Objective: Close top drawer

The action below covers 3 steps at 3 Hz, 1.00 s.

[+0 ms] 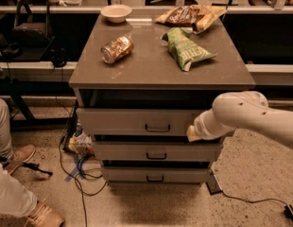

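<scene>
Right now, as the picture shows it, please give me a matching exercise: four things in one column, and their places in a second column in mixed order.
1. can
2. green chip bag
3. bowl
4. gripper

A. at the right end of the top drawer front
B. back left of the cabinet top
C. lying on its side, left half of the top
D. right half of the top, in front of the brown snack bags

Pairs: 1-C, 2-D, 3-B, 4-A.
</scene>
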Tool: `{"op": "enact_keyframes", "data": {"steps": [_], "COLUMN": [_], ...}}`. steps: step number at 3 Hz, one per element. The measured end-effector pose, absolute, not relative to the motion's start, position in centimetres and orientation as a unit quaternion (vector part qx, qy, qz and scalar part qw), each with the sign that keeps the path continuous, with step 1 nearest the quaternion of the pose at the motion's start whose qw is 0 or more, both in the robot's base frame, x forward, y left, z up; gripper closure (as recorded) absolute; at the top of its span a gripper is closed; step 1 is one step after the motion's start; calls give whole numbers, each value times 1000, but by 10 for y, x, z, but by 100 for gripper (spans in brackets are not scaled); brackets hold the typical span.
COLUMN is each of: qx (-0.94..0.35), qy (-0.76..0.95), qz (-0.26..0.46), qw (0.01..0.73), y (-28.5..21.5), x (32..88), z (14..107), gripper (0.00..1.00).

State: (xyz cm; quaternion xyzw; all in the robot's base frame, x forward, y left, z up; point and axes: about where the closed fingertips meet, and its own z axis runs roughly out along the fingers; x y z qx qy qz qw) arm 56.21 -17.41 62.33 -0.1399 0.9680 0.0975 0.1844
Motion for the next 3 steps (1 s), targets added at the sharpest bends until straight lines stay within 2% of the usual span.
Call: {"op": "enact_keyframes", "data": {"steps": [1,2,3], "qx": [-129,-118,-72], "qy": [959,957,961], "qz": [96,92,74], "qw": [232,249,257], "y": [-181,-189,-221], "x": [608,618,599], "z": [633,639,647], "gripper": [100,100,100]}}
